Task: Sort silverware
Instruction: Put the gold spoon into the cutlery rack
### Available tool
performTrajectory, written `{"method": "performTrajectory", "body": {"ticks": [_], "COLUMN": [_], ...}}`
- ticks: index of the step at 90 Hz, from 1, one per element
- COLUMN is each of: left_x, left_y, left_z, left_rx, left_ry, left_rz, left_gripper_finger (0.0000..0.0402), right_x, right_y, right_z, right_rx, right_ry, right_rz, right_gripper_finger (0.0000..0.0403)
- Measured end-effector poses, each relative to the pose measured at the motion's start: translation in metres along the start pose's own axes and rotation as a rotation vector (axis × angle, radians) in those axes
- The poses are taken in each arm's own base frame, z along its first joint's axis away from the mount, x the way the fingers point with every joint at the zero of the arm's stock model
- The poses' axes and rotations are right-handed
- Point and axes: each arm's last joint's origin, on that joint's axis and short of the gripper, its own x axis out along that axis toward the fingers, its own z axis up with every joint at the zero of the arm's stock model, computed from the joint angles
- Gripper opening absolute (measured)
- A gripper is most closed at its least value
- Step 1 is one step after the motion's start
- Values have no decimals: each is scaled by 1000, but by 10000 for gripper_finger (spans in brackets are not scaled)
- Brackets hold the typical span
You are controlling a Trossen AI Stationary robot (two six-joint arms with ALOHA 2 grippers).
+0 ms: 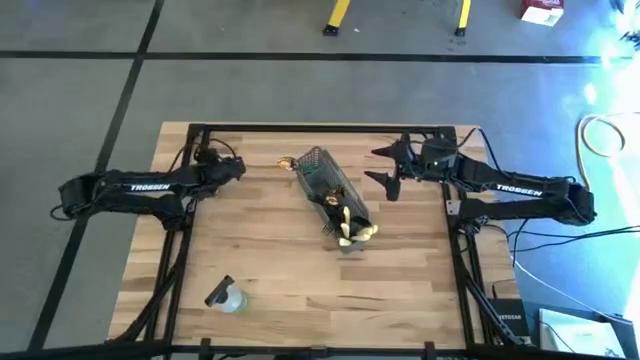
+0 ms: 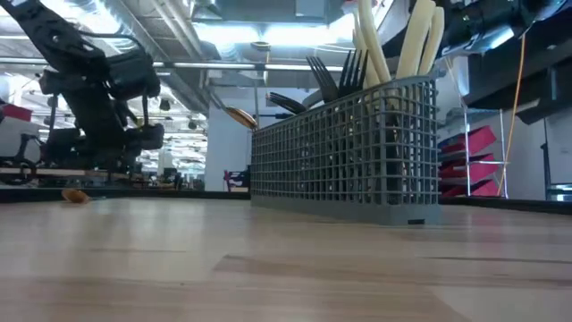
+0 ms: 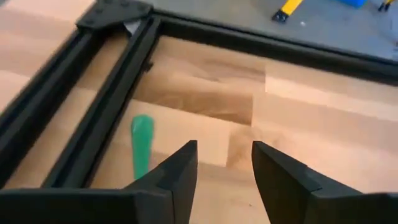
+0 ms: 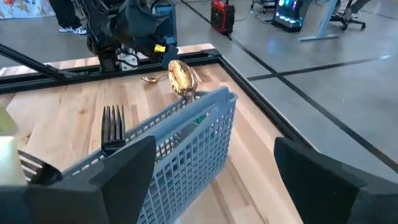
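Here the left gripper, jaws parted and empty, hovers at the table's far-left corner; a green utensil lies just at its 10 o'clock, long axis toward the fingers. Most remaining silverware stands in the basket, near the open right gripper.

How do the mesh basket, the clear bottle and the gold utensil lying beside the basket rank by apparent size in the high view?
1. Mesh basket, clearly largest.
2. Clear bottle.
3. Gold utensil, smallest.
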Motion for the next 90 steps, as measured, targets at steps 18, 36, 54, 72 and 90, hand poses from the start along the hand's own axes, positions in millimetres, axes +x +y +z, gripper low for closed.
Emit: {"method": "performTrajectory", "body": {"ticks": [18,36,54,72,90], "left_x": [6,13,19,24,27], "left_y": [7,15,15,16,14], "left_z": [-10,-22,-31,-38,-43], "left_rx": [-9,-7,24,8,7], "left_ry": [6,16,77,72,86], "left_rz": [49,116,136,181,189], "left_gripper_finger": [136,136,136,136,129], "right_x": [9,12,12,12,12], "right_y": [0,0,0,0,0], "right_z": [-7,-12,-12,-10,-7], "right_rx": [-11,-28,-43,-46,-41], "right_ry": [61,109,107,84,61], "right_rz": [8,13,13,13,13], "right_gripper_finger": [310,310,310,310,310]}}
